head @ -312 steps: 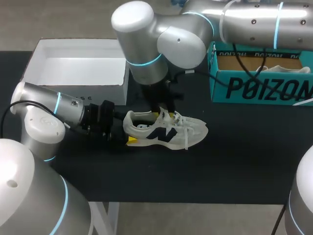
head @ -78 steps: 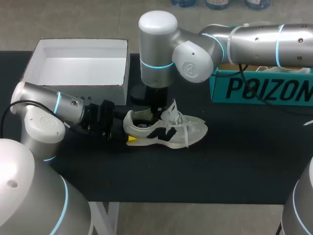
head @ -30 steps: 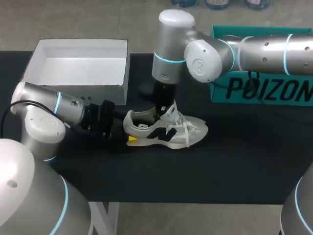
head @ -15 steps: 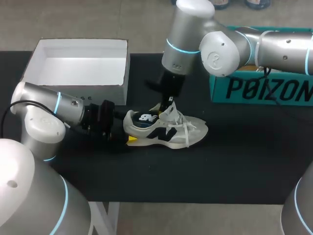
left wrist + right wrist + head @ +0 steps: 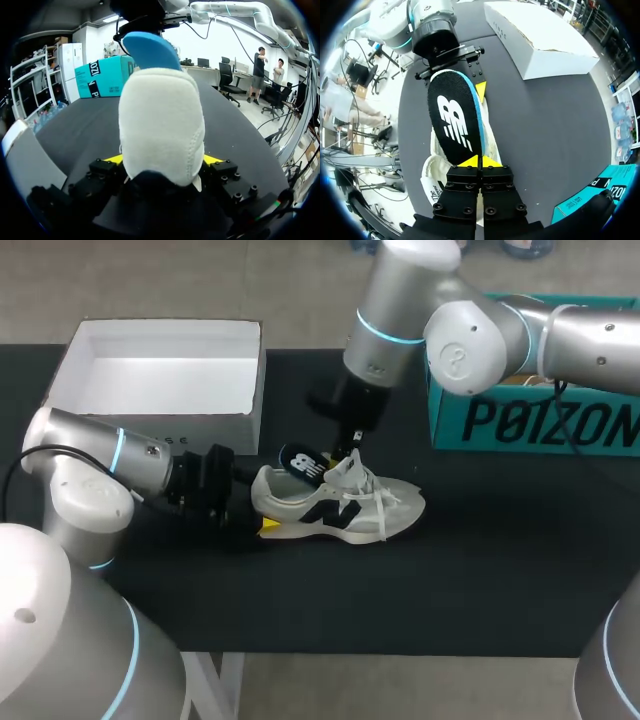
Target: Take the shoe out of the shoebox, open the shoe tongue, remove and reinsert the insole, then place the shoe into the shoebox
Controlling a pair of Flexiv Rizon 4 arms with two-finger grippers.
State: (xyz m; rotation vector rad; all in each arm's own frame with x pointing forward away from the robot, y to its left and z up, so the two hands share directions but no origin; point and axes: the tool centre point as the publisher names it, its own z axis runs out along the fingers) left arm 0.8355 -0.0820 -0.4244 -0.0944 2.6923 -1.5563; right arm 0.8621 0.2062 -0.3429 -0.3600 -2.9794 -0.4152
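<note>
Pinching insole (image 5: 455, 122), right gripper (image 5: 480, 161) holds it raised over shoe (image 5: 340, 505); left gripper (image 5: 162, 161) clamped on shoe heel.

The table (image 5: 480, 580) has a black, matte top that spans the whole width of the head view. Three things lie on it: a white box (image 5: 200, 435), open at the top, at the far left; a teal shoebox (image 5: 530, 420), also open, at the far right; and a pale shoe (image 5: 340, 508) with a dark side mark, near the middle. The shoe sits upright on its sole, heel to the left and toe to the right, near the white box's front right corner and well apart from the teal shoebox.
</note>
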